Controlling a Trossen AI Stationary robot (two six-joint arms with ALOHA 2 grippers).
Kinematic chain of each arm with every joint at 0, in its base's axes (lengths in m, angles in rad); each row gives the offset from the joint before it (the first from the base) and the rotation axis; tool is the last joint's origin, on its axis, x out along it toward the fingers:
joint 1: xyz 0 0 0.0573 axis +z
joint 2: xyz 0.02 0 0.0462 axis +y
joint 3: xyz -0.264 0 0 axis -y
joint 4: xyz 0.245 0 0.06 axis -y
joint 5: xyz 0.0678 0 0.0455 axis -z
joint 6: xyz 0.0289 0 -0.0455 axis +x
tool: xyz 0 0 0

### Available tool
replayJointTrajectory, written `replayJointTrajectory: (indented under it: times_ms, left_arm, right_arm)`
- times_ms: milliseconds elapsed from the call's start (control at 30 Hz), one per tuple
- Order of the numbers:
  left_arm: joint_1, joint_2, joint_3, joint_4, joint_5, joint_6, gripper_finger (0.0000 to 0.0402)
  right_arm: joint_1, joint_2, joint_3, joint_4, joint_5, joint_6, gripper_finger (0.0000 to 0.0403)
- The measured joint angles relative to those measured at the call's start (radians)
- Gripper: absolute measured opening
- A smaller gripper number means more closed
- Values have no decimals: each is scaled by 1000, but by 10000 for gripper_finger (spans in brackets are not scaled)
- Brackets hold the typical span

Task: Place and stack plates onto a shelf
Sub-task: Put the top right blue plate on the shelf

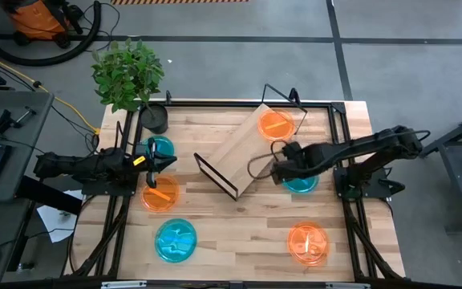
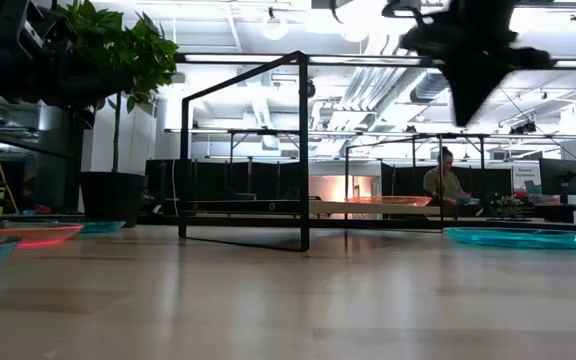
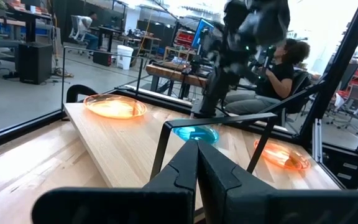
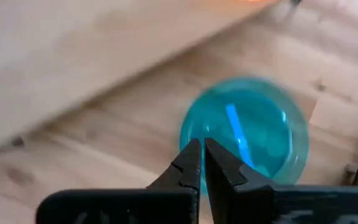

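Dark fingers of my right end effector (image 4: 202,163) fill the near edge of the right wrist view, pressed together with nothing between them, hovering directly above a cyan plate (image 4: 246,129) that lies on the table (image 1: 239,217) just beside the shelf (image 1: 247,148).

Progress is early, by my reading: only one orange plate (image 1: 277,124) sits on the shelf board, at the end beyond my right end effector. Five plates remain on the table. Near my left end effector (image 1: 165,163), also closed and empty, are a cyan plate (image 1: 160,147) and an orange plate (image 1: 160,195); farther off lie another cyan one (image 1: 176,239) and an orange one (image 1: 307,243).

Hidden things: in the high view the right arm covers most of the cyan plate under it, and the plant (image 1: 128,74) overhangs the table's corner. From the low view I cannot judge the end effector's height above the plate.
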Motion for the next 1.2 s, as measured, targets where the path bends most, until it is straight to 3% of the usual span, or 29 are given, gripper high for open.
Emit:
replayJointTrajectory:
  times_ms: [133, 267, 433, 600, 733, 1200]
  left_arm:
    - [0, 0, 0, -1, 0, -1, 1]
    - [0, 0, 0, -1, 0, 0, 1]
    - [0, 0, 0, -1, 0, -1, 1]
    - [0, 0, 0, 0, 0, -1, 1]
    - [0, 0, 0, 2, 0, -22, 1]
    - [0, 0, 0, 2, 0, -26, 1]
  right_arm:
    - [97, -4, -117, 4, -73, 164, 1]
    - [238, -44, -261, 111, -130, 475, 24]
    - [394, -82, -407, 230, -21, 908, 88]
    - [366, -77, -470, 232, -54, 918, 147]
    - [303, -77, -510, 189, -83, 931, 168]
    - [137, -79, -658, 341, -54, 937, 141]
